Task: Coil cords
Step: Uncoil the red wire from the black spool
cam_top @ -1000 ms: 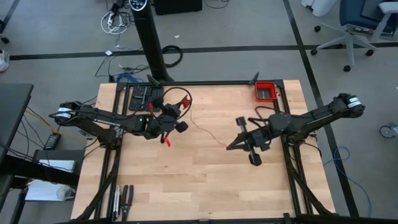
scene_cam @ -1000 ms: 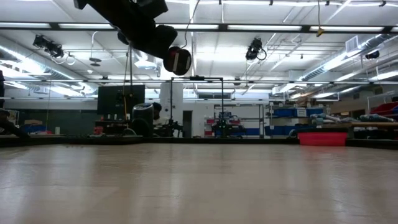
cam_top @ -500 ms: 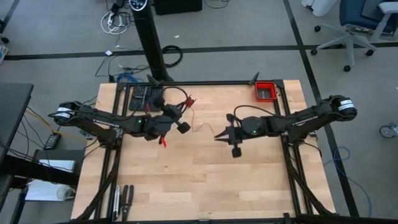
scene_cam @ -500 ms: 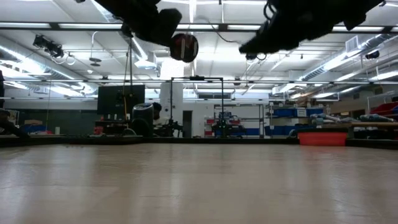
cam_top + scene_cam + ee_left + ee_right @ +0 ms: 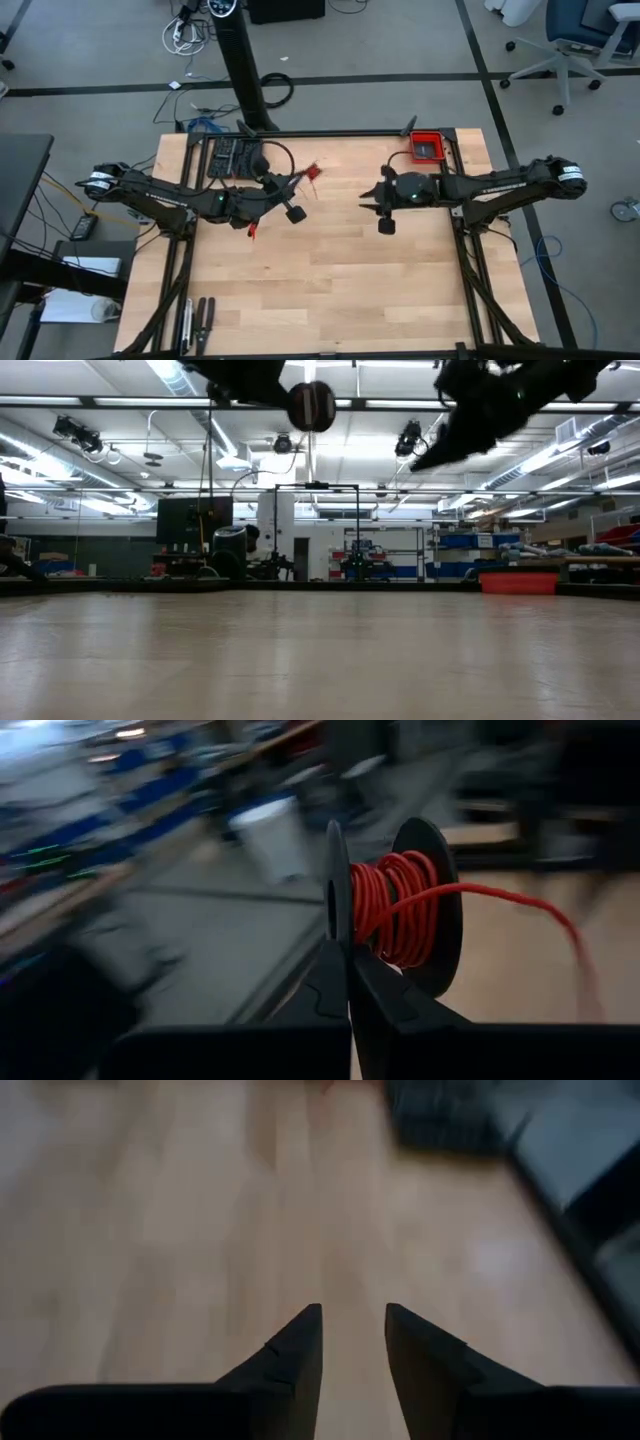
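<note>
One red cord [image 5: 400,905] spool, L wrist only

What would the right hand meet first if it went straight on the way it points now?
Probably the bare wooden table: in its wrist view the open right hand faces only wood. Farther on, the high view puts the left hand's spool roughly in line, though depth is unclear.

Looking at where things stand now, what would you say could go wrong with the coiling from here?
1. The right gripper is open with nothing between its fingers, so the cord's loose tail hangs free and may unwind or snag.
2. The left gripper pinches only one flange of the spool; it might twist or slip out.
3. Both grippers sit raised above the table; a dropped spool could roll off.
</note>
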